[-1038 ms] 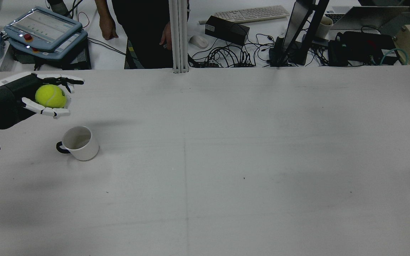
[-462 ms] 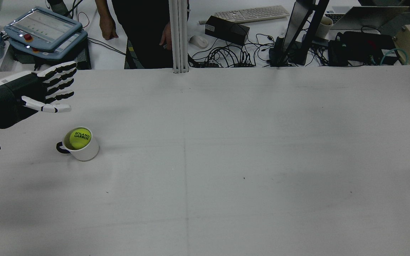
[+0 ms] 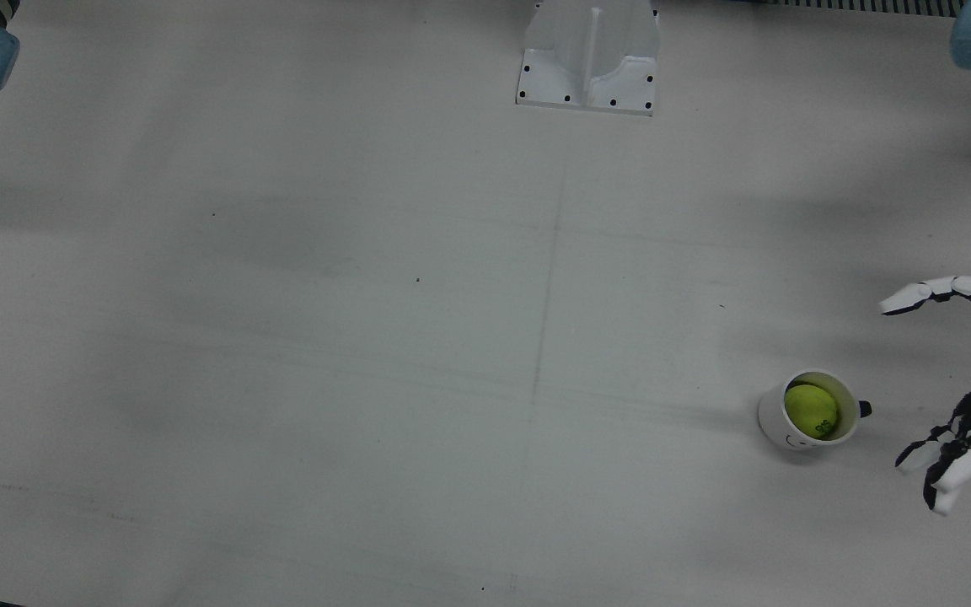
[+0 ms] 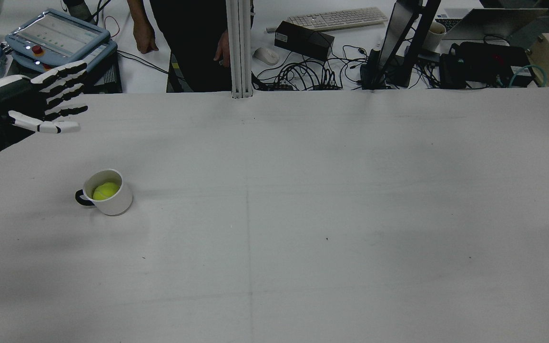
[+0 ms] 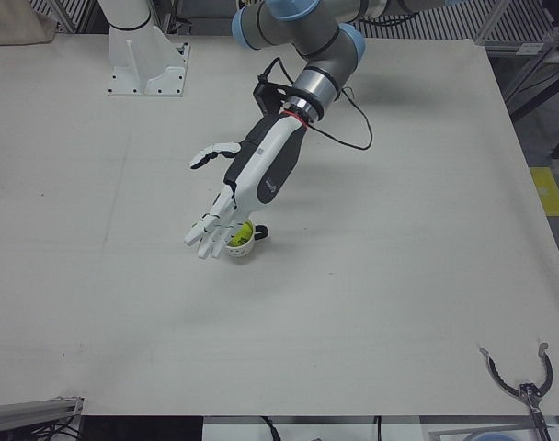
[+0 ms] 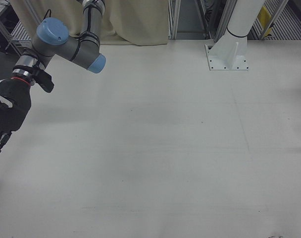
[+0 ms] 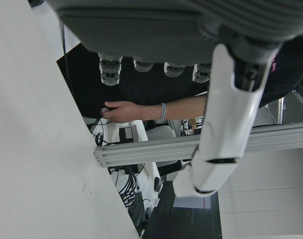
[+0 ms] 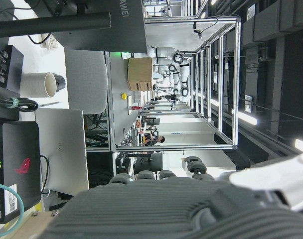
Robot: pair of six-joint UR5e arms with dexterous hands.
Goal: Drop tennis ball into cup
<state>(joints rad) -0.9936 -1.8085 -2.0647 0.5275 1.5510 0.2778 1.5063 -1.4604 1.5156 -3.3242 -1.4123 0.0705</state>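
the yellow-green tennis ball [image 4: 105,190] sat inside the white ceramic cup with a black handle [image 4: 112,202], upright on the white bench [image 4: 303,214]. the left hand [image 4: 48,102] hovered up beside the cup, fingers [image 4: 67,85] spread wide, holding nothing. the right hand [image 6: 4,121] hung off the bench's far side, fingers mostly cropped but open, holding nothing.

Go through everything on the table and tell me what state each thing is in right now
tennis ball: resting inside the cup.
cup: upright on the table, holding the ball, handle facing the robot's left arm.
left hand: open, fingers spread, holding nothing, raised clear of the cup.
right hand: at the table's edge, open, holding nothing.
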